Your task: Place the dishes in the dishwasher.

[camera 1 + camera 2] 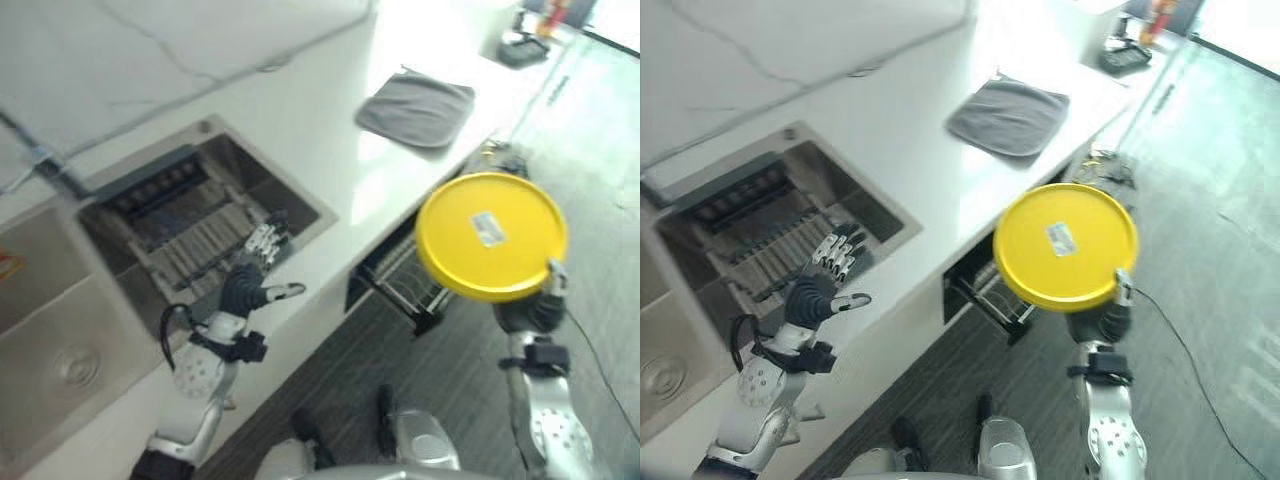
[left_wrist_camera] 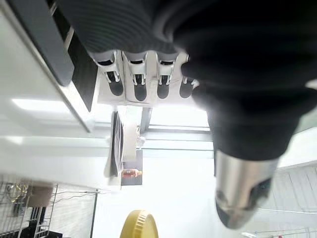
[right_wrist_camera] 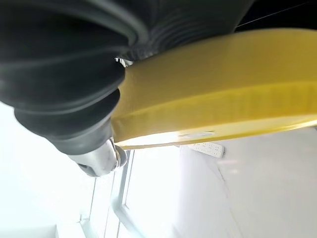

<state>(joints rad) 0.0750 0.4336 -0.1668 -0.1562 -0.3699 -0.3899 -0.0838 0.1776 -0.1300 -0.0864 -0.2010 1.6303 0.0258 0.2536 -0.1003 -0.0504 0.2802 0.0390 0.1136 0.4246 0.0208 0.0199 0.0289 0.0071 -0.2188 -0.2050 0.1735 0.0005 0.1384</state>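
Gripping a round yellow plate (underside up), the right hand pinches its rim; the left hand hovers, fingers straight, above the sunken dish rack.

You have a white counter running past the left hand, whose straight fingers reach over a recessed well holding a dark ribbed rack. Well beyond those fingertips, a grey folded cloth lies flat on the counter, near its front edge.
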